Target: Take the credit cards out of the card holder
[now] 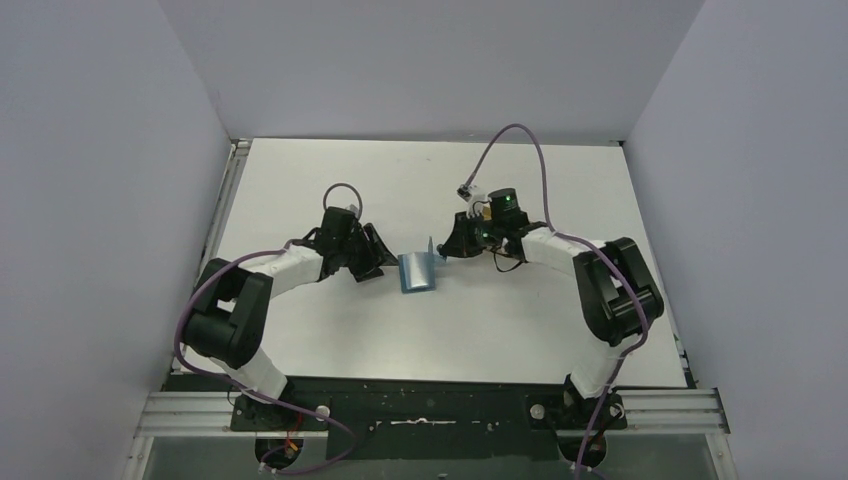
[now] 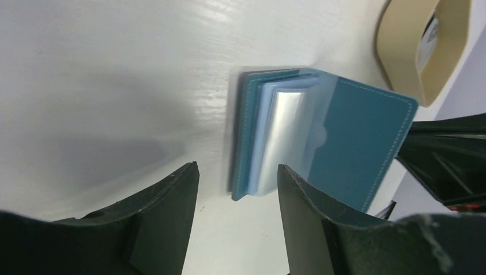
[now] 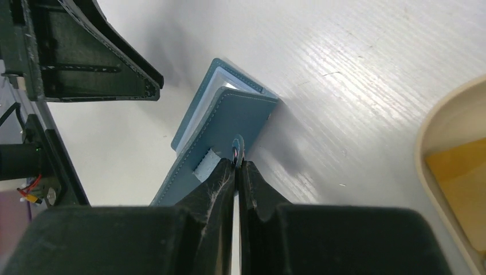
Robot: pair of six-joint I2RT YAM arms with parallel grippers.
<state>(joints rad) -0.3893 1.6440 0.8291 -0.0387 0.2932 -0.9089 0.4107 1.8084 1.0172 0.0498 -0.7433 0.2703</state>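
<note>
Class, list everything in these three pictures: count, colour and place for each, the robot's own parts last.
wallet: one, teal, mid-table, open, clear sleeves showing
tray: one, tan, near the wallet
table: one, white, under everything
cables: purple, on both arms
arms: two, black and white, near edge
left claw: one, black, open, facing the wallet
right claw: one, black, shut on the wallet's cover
</note>
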